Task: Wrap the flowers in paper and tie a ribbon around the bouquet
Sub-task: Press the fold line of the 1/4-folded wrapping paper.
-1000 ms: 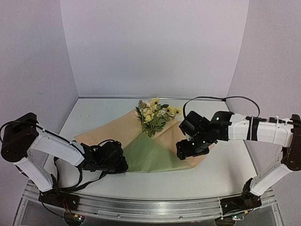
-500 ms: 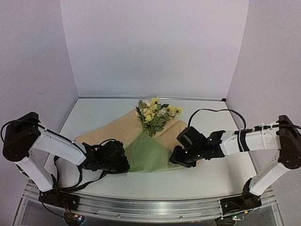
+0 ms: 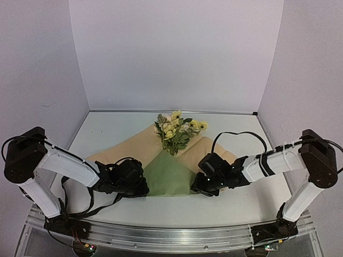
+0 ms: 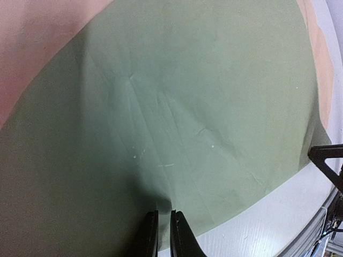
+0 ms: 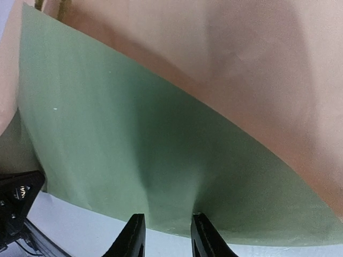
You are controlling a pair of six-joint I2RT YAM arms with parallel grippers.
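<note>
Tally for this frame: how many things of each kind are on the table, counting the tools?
flower bunch: 1
paper sheet: 1
tools: 2, left tool and right tool, both at the paper sheet's near edge
Total: 4

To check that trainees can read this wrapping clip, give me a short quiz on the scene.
1. True or false: the flowers lie at the far end of the paper.
2. The paper's near middle shows: A tan, B green, C white.
3. Fill in: the left gripper is shut on the paper's near ____.
Key: 1 true; 2 B; 3 edge.
</note>
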